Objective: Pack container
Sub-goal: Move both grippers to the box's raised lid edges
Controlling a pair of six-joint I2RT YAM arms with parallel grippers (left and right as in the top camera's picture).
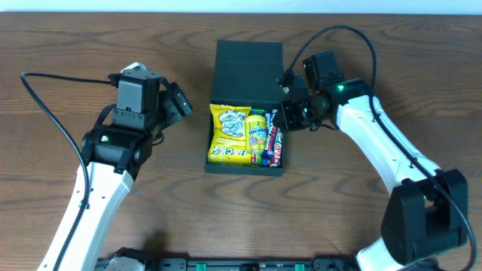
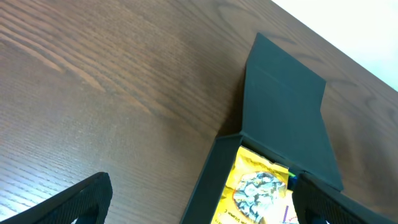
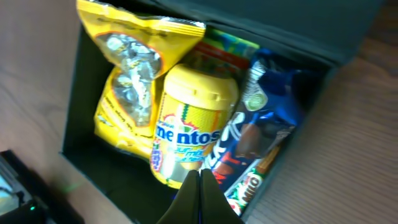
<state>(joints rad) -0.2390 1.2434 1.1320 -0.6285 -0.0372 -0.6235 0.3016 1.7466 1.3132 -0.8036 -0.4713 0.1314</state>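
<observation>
A: Where is the container, and what is in it?

B: The container (image 1: pixel 245 168) stands on the table (image 1: pixel 75 45) at the centre of the overhead frame. Its lid (image 1: pixel 248 71) is folded back toward the top of the frame. Inside, from left to right, are a yellow bag (image 1: pixel 228 132), a yellow bottle (image 1: pixel 257 135) and some blue and red bars (image 1: pixel 276 143) against the right wall.

A: Do the wrist views add anything?

B: The right wrist view looks straight into the container. It shows "mentos" on the bottle and a green packet (image 3: pixel 231 46) behind the bottle's cap, which is hard to pick out from overhead. The left wrist view shows only the lid, the left wall and a corner of the yellow bag.

A: And the claws?

B: The left claw (image 1: pixel 179 105) is spread wide with nothing between its fingers. It sits just left of the container and clear of it. The right claw (image 3: pixel 200 186) is pressed together on nothing. It is at the container's right side, with its tip over the upper end of the bars.
</observation>
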